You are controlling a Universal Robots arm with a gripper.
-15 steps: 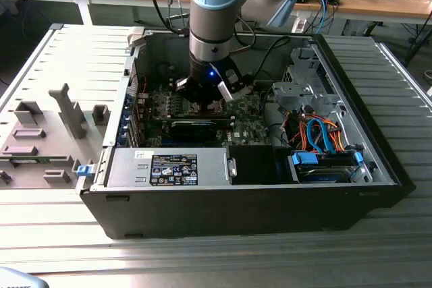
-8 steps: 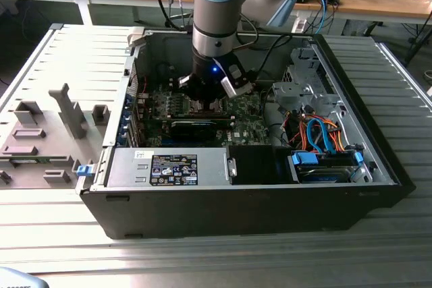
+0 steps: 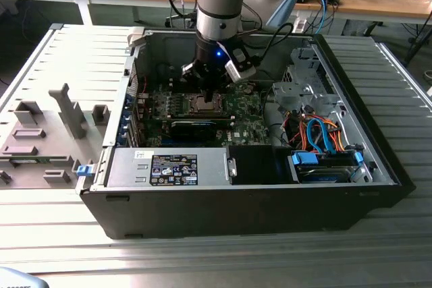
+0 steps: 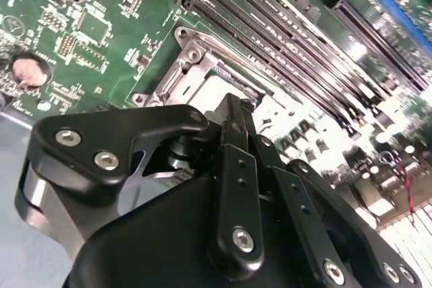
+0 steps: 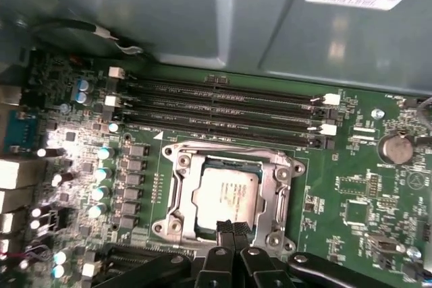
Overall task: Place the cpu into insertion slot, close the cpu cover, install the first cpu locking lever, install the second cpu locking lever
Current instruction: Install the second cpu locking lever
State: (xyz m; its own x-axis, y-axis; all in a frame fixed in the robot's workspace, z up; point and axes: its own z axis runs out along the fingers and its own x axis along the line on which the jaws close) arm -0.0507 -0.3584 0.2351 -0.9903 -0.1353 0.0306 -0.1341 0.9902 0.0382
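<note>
Nearest the first wrist camera, the black fingers [image 5: 233, 234] are seen drawn together to a narrow tip, clamped on nothing, with that tip resting at the edge of the cpu [image 5: 226, 197]. From the fingers, the cpu lies toward 12 o'clock in that view; it is seated flat in the insertion slot [image 5: 177, 231], its dull silver top exposed. Being square, it shows no long axis of its own. The cpu cover [image 5: 280, 187] is judged to be the silver frame lying around the chip, though whether it is fully down and latched cannot be told.

Read from left to right in the first wrist view, a column of capacitors [image 5: 101, 180] is met first at about 9 o'clock of the socket, then the socket itself, then a round coin battery [image 5: 395, 148] toward 2 o'clock. 4 long memory slots [image 5: 216, 109] run across at 12 o'clock, parallel to the socket's far edge.

In the second wrist view the fingers [image 4: 237, 109] are seen from behind, closed and pointing down onto the socket frame [image 4: 177, 75].

In the exterior view the arm [image 3: 217, 5] is held almost vertical over the open computer case [image 3: 236, 214], which sits on a ribbed desk [image 3: 202, 261], with the wrist turned straight down over the green board [image 3: 243, 109].
</note>
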